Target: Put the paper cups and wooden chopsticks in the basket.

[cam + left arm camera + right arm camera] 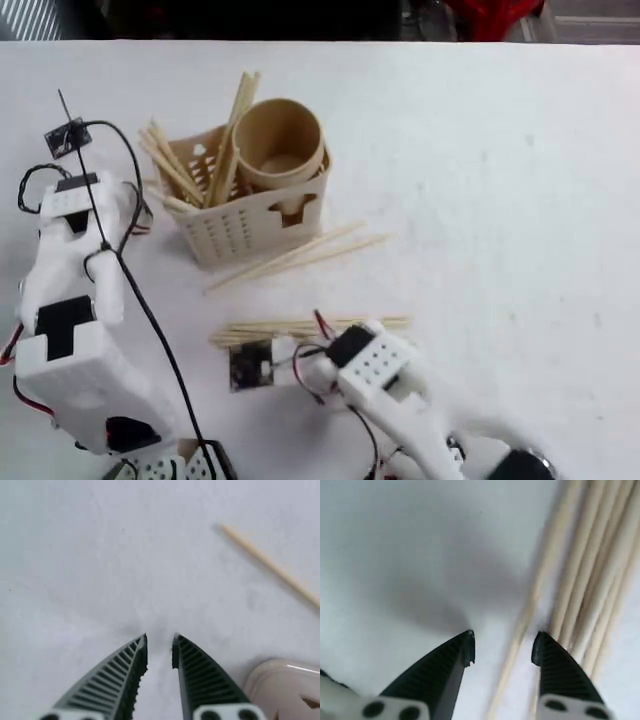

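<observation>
The high view overlooks the table (pixel 520 150); both wrist views face it closely.

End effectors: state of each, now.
Left end effector: open a crack, empty.
Right end effector: open, astride one chopstick, not gripping it.

Left arm (pixel 65 290) sits at the left edge, folded, running from near to far, wrist camera (pixel 68 135) at its far end. Left gripper (pixel 159 642) points down, jaws barely apart, nothing between them. Right arm (pixel 385 375) comes from near right, reaching left toward centre. Right gripper (pixel 504 647) points down, jaws partly open, gripping nothing.
</observation>
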`<move>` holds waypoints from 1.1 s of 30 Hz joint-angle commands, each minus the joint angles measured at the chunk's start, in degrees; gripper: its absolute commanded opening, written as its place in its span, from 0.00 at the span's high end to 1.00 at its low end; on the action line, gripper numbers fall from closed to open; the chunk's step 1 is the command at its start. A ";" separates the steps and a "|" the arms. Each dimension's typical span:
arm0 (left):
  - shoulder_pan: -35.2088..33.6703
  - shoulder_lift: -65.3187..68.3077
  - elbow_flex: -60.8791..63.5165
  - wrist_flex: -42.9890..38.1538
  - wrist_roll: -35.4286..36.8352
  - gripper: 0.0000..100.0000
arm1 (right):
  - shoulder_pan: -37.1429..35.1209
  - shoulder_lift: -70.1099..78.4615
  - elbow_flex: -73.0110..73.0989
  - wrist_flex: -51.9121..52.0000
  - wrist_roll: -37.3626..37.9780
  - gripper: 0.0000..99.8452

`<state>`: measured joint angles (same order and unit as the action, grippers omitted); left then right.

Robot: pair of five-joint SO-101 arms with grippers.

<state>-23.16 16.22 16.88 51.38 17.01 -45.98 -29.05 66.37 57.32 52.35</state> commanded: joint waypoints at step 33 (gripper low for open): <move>0.75 -0.31 -0.26 -0.88 0.35 0.90 | 11.30 3.12 -21.80 3.74 -5.71 0.80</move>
<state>-23.16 16.22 16.88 51.38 17.01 -34.46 -23.08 48.97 60.84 46.90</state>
